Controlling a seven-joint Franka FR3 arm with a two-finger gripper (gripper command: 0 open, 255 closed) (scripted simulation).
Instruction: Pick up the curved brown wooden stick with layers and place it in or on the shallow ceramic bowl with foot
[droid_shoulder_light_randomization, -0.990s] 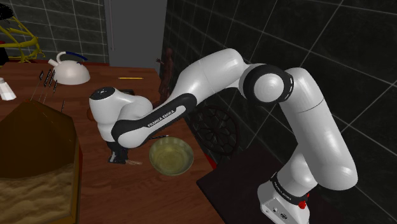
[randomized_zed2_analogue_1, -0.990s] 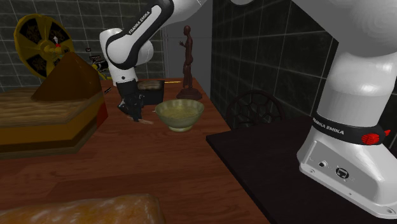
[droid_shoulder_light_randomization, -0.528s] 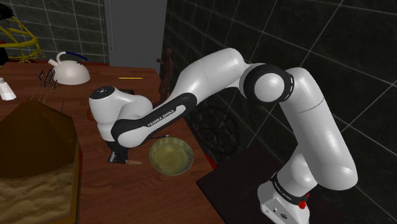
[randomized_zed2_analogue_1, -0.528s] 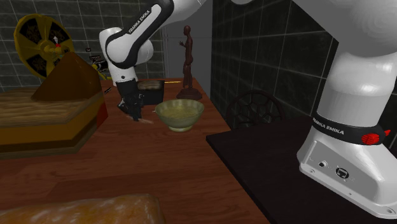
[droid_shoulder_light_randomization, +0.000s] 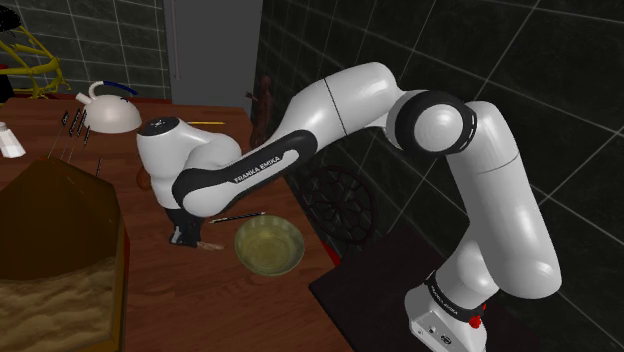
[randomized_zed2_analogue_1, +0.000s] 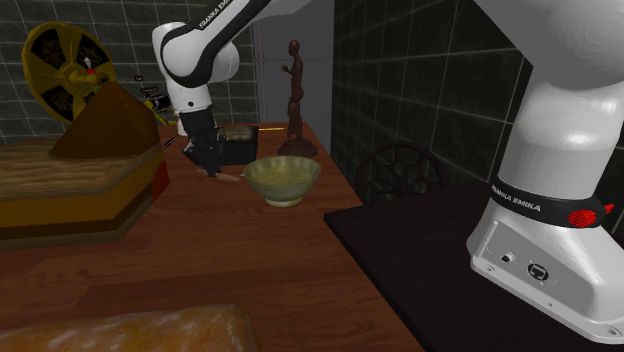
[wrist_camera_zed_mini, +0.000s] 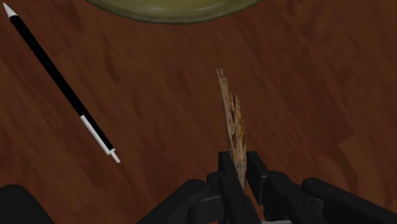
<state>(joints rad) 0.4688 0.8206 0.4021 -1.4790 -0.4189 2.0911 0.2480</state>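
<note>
**Layered brown stick: clamped, raised, just beside the bowl**

Stick (wrist_camera_zed_mini: 233, 130): slender, curved, brown, with pale flaking layers. One end was clamped between the two black fingers (wrist_camera_zed_mini: 226, 170) of the hand (wrist_camera_zed_mini: 240, 183). The free end pointed toward the bowl (wrist_camera_zed_mini: 172, 7) and stopped short of its rim.

Change noted: compared with half a second before, hand and stick stood higher in both exterior views, and the forearm had swung up with them. The stick rose with the hand rather than staying on the wood. Judged from this, the grasp had taken and the lift had begun. The stick appeared only just clear of the worktop (wrist_camera_zed_mini: 318, 95).

Bowl: shallow, olive-green, footed, empty. It stood unmoved, with the hand just beside it on the side away from the stand.

Pen (wrist_camera_zed_mini: 60, 83): black with a white tip. It lay flat near the bowl, apart from the stick and untouched.

Outstanding: more height, a short carry over the bowl's rim, then release. Held at one end only, the stick might pivot in the grip during the carry.
</note>
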